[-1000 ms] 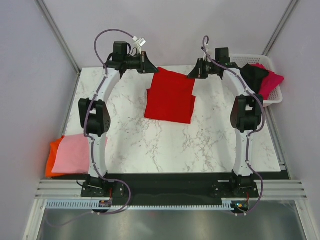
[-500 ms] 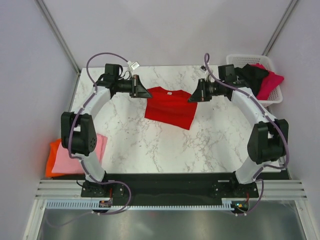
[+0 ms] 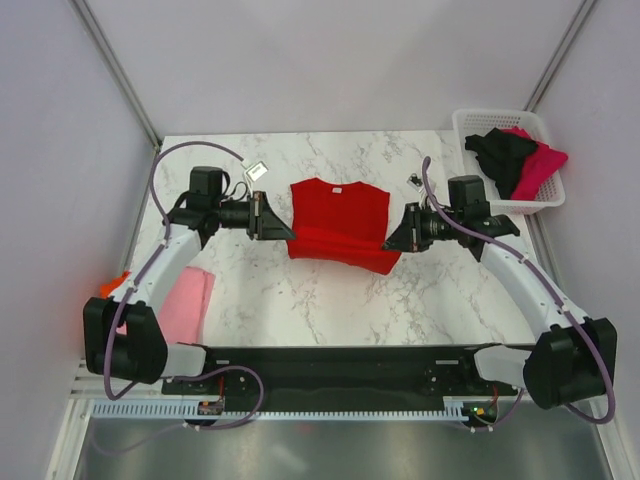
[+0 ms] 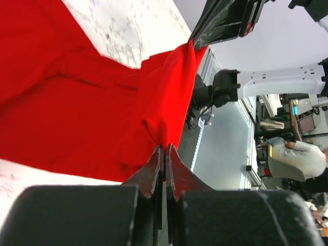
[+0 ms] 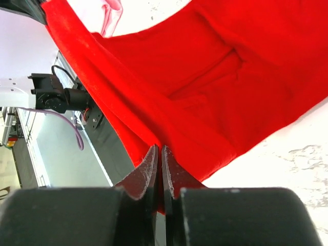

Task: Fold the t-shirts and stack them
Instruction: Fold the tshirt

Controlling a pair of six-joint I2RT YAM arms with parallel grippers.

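One red t-shirt (image 3: 338,212) lies in the middle of the marble bench (image 3: 300,300), nearer the far edge, collar pointing away. Its near edge is lifted off the surface and stretched in a sagging line between two pinch points. The left gripper (image 3: 285,232) has its fingers pressed together on the near-left corner of the cloth, and the right gripper (image 3: 392,240) is clamped the same way on the near-right corner. Both wrist views show red fabric squeezed in the slit between the closed jaws.

The job looks roughly half done. A pink t-shirt (image 3: 188,300) rests flat on an orange t-shirt (image 3: 112,285) at the left edge toward the near-left corner, seemingly the start of the stack, though the left arm (image 3: 160,262) hides part of it. The red shirt is seemingly being laid out flat. A black t-shirt (image 3: 500,152) and a magenta t-shirt (image 3: 542,165) are heaped unfolded in the white basket (image 3: 470,120) at the far-right corner, the magenta one spilling over its rim, so two garments look left to do.

Both arms rise from the near edge and bow outward. The left arm and the right arm (image 3: 525,285) turn their forearms inward, so the grippers face each other across the shirt, well above the bench.
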